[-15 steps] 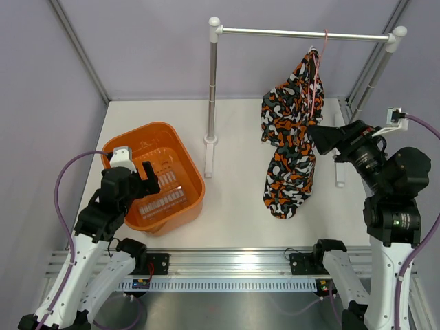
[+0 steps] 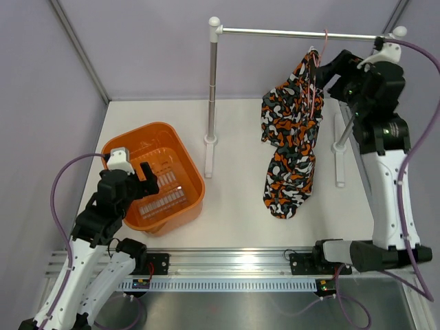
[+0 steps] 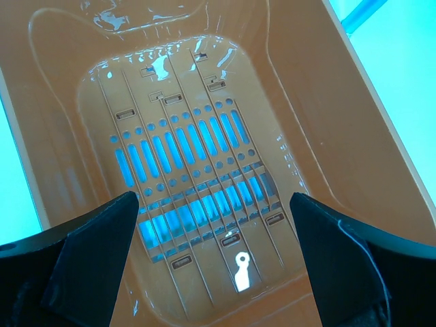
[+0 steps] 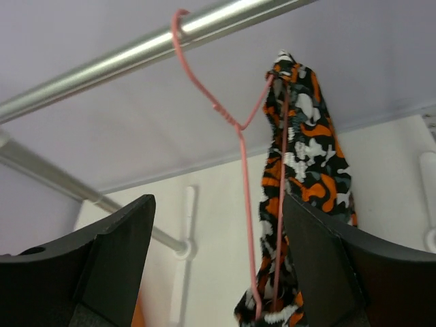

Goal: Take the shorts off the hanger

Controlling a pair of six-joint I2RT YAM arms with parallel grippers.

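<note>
Jaws on the right gripper [image 4: 216, 204] stand wide apart with nothing between them. The hanger [image 4: 240, 136] shows through the gap in the wrist view, farther off and clear of both fingers. That gripper sits just under the right end of the rail [image 2: 289, 32], pointing along it toward the hanger from the right. The hanger's hook is over the rail, a little right of its middle, and its pink wire drops below. The shorts [image 2: 292, 144] are draped on the hanger and hang in a bunched column under the rail. Their upper edge is close beneath it and the lower end is down toward the table [image 2: 234, 199]; cannot tell whether the hem touches. Jaws on the left gripper [image 3: 212, 201] are spread fully and empty. It hovers over the orange basket [image 2: 148, 127], well apart from the rail, left of the rail's left post and nearer the arm bases. The basket's slotted floor is visible between the fingers.
</note>
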